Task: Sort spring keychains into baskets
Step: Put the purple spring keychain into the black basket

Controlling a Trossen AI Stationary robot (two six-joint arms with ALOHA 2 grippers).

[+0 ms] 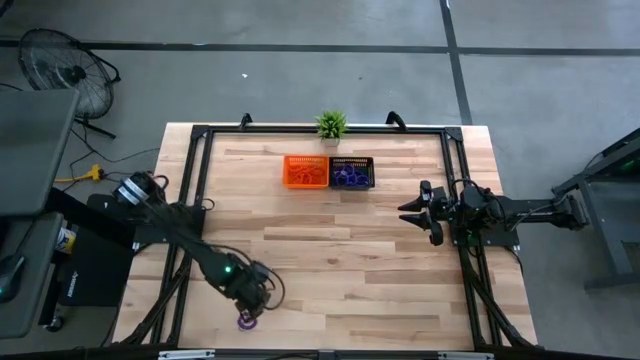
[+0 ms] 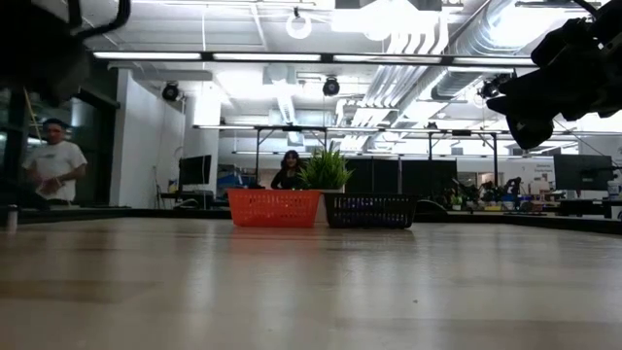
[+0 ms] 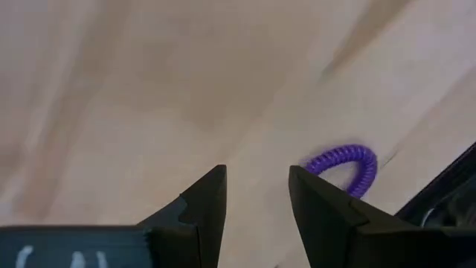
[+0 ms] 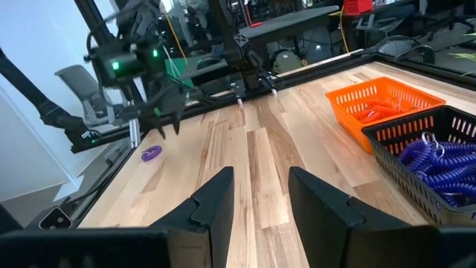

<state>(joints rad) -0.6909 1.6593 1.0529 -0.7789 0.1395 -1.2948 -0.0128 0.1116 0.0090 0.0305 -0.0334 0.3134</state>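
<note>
A single purple spring keychain lies flat on the wooden tabletop near its front edge, at about seven o'clock from the tabletop's centre. The left pincer hangs just above and beside it, its two dark fingers parted and empty, with the coil resting just off one fingertip in the left wrist view. Toward twelve o'clock, near the far edge, two small mesh baskets sit touching side by side: the orange basket holds orange-red coils, and the black basket at its three o'clock side holds a heap of purple coils. A small green potted plant stands just behind them. The right pincer hovers above the tabletop at roughly three o'clock, well apart from the baskets, its fingers spread and holding nothing. In the low view, people show in the room beyond the tabletop.
</note>
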